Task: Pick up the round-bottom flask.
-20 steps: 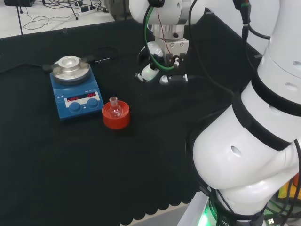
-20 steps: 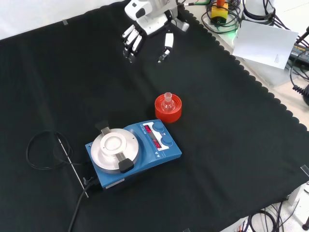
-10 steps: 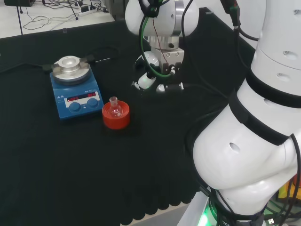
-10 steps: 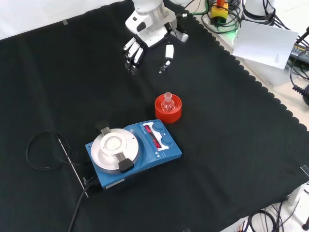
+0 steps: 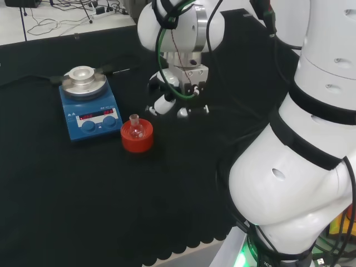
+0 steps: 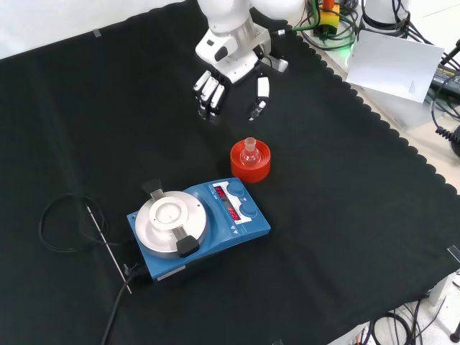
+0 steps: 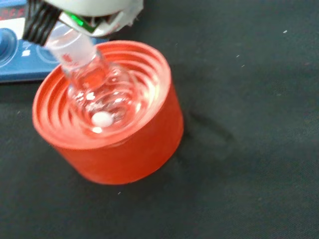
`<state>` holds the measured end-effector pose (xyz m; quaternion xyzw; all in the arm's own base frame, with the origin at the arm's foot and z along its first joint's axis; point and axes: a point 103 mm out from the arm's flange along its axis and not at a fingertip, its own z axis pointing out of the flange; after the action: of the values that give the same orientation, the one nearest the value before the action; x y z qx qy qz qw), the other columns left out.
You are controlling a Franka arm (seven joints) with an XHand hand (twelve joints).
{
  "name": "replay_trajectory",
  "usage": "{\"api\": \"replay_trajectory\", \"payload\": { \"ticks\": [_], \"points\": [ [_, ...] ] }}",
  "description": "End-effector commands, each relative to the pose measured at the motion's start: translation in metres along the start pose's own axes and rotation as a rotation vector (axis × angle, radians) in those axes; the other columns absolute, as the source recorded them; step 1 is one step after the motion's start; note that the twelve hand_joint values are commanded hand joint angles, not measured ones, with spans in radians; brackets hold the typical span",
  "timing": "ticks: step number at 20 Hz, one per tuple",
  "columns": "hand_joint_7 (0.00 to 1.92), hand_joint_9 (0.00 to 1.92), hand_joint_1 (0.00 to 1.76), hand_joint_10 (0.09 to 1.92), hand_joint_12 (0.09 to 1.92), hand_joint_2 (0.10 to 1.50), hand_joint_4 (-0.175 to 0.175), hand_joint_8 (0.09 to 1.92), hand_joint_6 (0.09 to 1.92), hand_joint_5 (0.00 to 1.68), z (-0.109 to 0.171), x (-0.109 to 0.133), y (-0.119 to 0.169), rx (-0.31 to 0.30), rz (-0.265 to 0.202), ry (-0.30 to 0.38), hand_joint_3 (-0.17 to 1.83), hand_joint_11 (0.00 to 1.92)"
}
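black cloth (image 6: 345,187) — flask (image 6: 249,152) upright in red stand (image 6: 251,166) — hand (image 6: 230,68) open nearby

Black cloth (image 6: 374,215), pale cable-strewn floor (image 5: 50,19)

Hand (image 6: 233,66) above cloth (fingers partly bent, half open), round-bottom flask (image 6: 249,154) upright in red stand (image 6: 250,166), blue hotplate (image 6: 198,226) beside

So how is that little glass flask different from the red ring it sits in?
The flask is clear glass with a narrow upright neck; the red ribbed ring is opaque, squat and wider. The flask holds a small white bead; the ring holds the flask. Both are round and stand beside the blue hotplate.
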<state>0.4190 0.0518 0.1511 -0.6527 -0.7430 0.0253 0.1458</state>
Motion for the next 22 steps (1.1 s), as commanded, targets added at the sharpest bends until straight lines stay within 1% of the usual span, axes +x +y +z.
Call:
{"api": "replay_trajectory", "payload": {
  "ticks": [1, 3, 7, 13, 22],
  "points": [
    [0.34, 0.51, 0.9, 0.63, 1.37, 0.6, -0.041, 0.67, 0.54, 0.56, 0.012, 0.013, 0.002, 0.01, -0.036, -0.006, 0.68, 0.24],
    [0.34, 0.52, 0.9, 0.63, 1.37, 0.6, -0.041, 0.67, 0.55, 0.57, 0.016, 0.015, 0.002, 0.011, -0.044, -0.002, 0.68, 0.25],
    [0.35, 0.52, 0.89, 0.63, 1.38, 0.6, -0.042, 0.67, 0.56, 0.57, 0.022, 0.017, 0.005, 0.015, -0.046, 0.002, 0.68, 0.26],
    [0.35, 0.53, 0.89, 0.63, 1.38, 0.6, -0.043, 0.67, 0.59, 0.57, 0.03, 0.02, 0.011, -0.009, -0.063, 0.004, 0.67, 0.26],
    [0.35, 0.53, 0.89, 0.63, 1.38, 0.6, -0.042, 0.67, 0.62, 0.58, 0.039, 0.029, 0.021, -0.009, -0.08, 0.017, 0.66, 0.25]
  ]
}}
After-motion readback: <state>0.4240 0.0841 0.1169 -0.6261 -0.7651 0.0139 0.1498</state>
